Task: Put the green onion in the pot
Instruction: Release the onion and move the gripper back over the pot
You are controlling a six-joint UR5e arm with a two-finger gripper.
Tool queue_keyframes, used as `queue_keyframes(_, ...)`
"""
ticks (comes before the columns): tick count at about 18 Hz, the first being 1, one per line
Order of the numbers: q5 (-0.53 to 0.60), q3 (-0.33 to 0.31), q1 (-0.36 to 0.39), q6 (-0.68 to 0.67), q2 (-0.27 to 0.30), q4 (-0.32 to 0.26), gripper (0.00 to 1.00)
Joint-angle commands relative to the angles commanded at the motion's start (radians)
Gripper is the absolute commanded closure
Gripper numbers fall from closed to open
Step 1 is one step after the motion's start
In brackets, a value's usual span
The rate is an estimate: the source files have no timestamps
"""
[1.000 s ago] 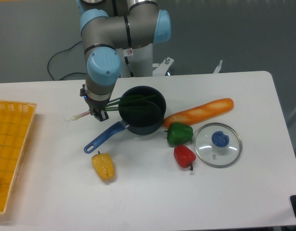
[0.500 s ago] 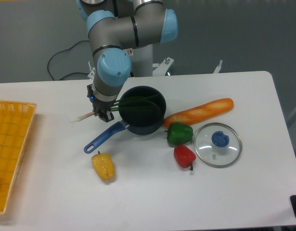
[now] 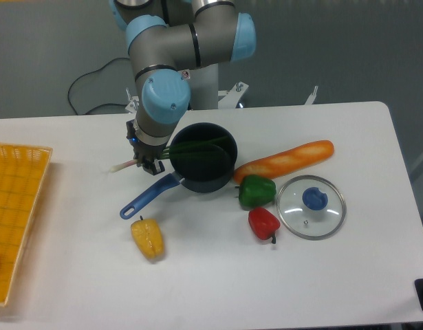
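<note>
My gripper (image 3: pixel 148 163) is shut on the green onion (image 3: pixel 190 146), holding it near the pale root end, which sticks out to the left (image 3: pixel 120 166). The dark green leaves reach right over the rim of the pot (image 3: pixel 204 167). The pot is a dark blue-black saucepan at the table's middle, with its blue handle (image 3: pixel 146 198) pointing to the lower left. The gripper stands just left of the pot, above the handle's base.
An orange baguette-like piece (image 3: pixel 285 159) lies right of the pot. A green bell pepper (image 3: pixel 256 192), a red pepper (image 3: pixel 264 223) and a glass lid with a blue knob (image 3: pixel 311 206) are to the right front. A yellow pepper (image 3: pixel 148 238) lies in front. A yellow basket (image 3: pixel 15 213) is at the left edge.
The gripper has moved to the right with the green onion, carrying the leaves further over the pot. The pale root end has followed to the right.
</note>
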Motion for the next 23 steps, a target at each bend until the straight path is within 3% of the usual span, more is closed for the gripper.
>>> queue_keyframes(5, 0.002, 0.002, 0.003, 0.002, 0.0, 0.0, 0.47)
queue_keyframes(6, 0.0, 0.005, 0.005, 0.002, 0.0, 0.002, 0.4)
queue_keyframes(7, 0.002, 0.011, 0.008, 0.003, 0.0, 0.002, 0.27)
queue_keyframes(9, 0.003, 0.024, 0.009, 0.003, -0.002, 0.008, 0.17)
queue_keyframes(11, 0.005, 0.028, 0.017, 0.027, -0.002, 0.009, 0.01)
queue_keyframes(16, 0.032, 0.037, 0.092, 0.017, 0.017, 0.005, 0.0)
queue_keyframes(23, 0.135, 0.109, 0.156, 0.026, 0.041, 0.021, 0.0)
